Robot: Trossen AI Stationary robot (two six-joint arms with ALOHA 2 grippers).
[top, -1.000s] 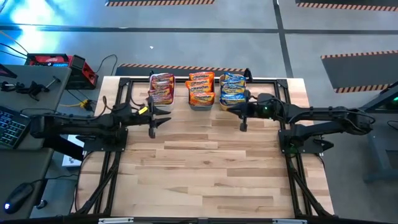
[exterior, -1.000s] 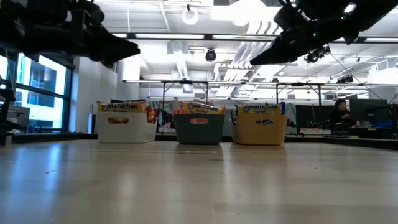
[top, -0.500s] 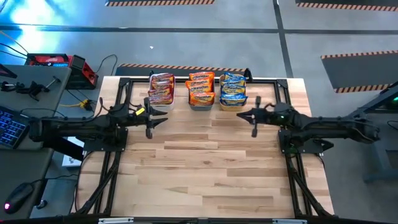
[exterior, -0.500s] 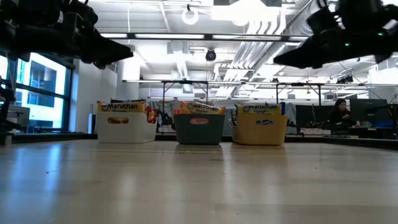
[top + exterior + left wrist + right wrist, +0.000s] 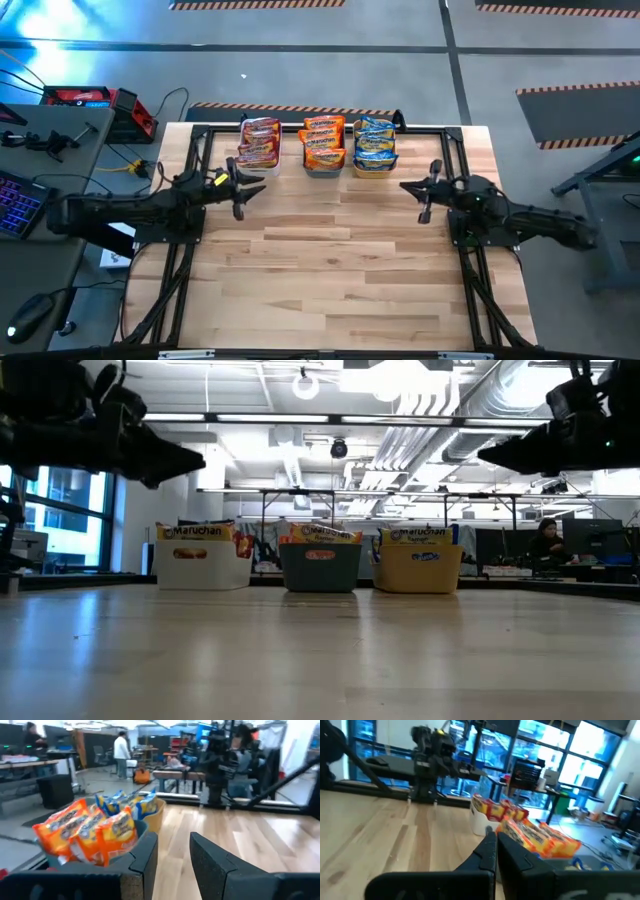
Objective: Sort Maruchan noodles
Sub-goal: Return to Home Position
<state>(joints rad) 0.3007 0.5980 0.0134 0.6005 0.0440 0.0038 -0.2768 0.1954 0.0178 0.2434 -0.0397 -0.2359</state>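
Note:
The Maruchan noodles lie sorted in three bins at the table's far edge: pink-red packets [image 5: 260, 142] in the white bin [image 5: 202, 565], orange packets [image 5: 323, 143] in the teal bin [image 5: 320, 567], and blue-and-yellow packets [image 5: 375, 143] in the yellow bin [image 5: 418, 570]. The packets stick up over the bin rims. My left gripper [image 5: 240, 192] hovers open above the table, just near of the white bin; its wrist view looks at the orange packets [image 5: 85, 835]. My right gripper [image 5: 424, 196] hovers shut to the right of the bins and holds nothing.
A black frame [image 5: 300, 128] runs along the table's far edge and down both sides. The bare wooden tabletop [image 5: 330, 270] stretches from the bins to the near edge. A desk with a keyboard and cables [image 5: 60, 130] stands off the table's left. People show in the room behind.
My right gripper has drawn back from beside the blue-and-yellow packets toward the table's right edge and slightly toward the near edge. My left gripper has shifted a little toward the left edge. The packets and bins have stayed put.

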